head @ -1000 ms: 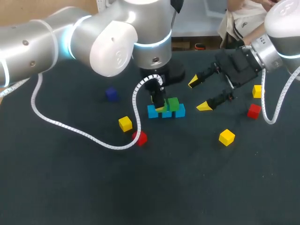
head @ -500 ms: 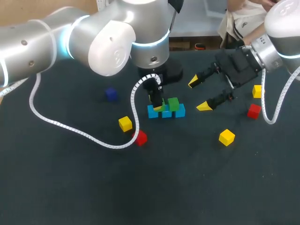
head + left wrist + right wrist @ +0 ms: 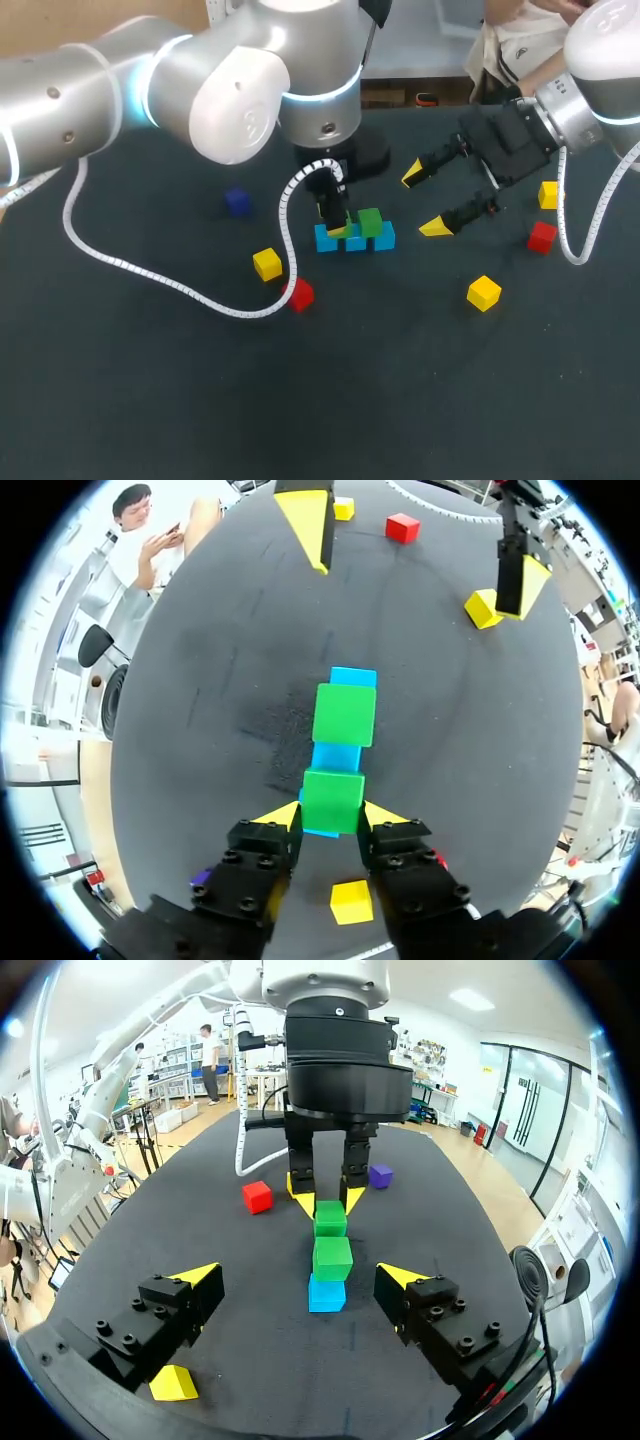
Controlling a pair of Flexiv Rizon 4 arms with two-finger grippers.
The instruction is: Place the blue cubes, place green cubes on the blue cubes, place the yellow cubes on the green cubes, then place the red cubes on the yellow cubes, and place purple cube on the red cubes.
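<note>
So, far left: plain purple cube (image 3: 237,201), alone on matte black table (image 3: 150,400).
Left gripper (image 3: 333,815): clenched on smooth green cube (image 3: 332,792), seated on row of blue cubes (image 3: 353,676).
Alongside: second green cube (image 3: 344,714), same row.
Right gripper (image 3: 424,202): fingers spread wide, grasping nothing, near the row.

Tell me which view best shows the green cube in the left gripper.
The left wrist view: the green cube sits near, clamped at both sides by the left gripper. The right wrist view shows it smaller. In the head view the gripper hides most of it.
</note>
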